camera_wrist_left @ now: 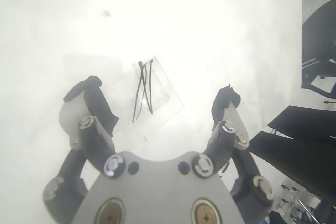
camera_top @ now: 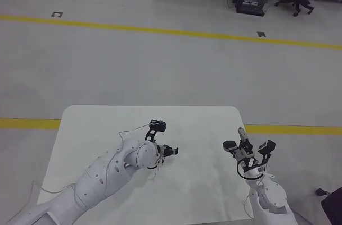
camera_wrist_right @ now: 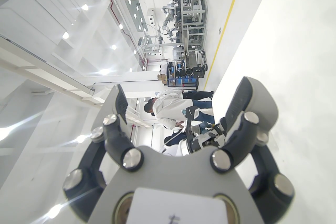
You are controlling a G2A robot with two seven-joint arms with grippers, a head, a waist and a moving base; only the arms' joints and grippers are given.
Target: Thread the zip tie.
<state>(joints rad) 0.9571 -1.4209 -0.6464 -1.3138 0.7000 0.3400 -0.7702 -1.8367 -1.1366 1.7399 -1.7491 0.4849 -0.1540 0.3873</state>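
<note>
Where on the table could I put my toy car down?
The wide far strip of the table, between its far edge and the left gripper, is bare. Just ahead of that gripper it's crowded: zip ties lie on a clear tray.

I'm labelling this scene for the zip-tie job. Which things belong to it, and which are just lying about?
Belongs: black zip ties; clear tray holding them; left gripper, open, facing them; right gripper, open.
Lying about: small scrap on the table.
</note>
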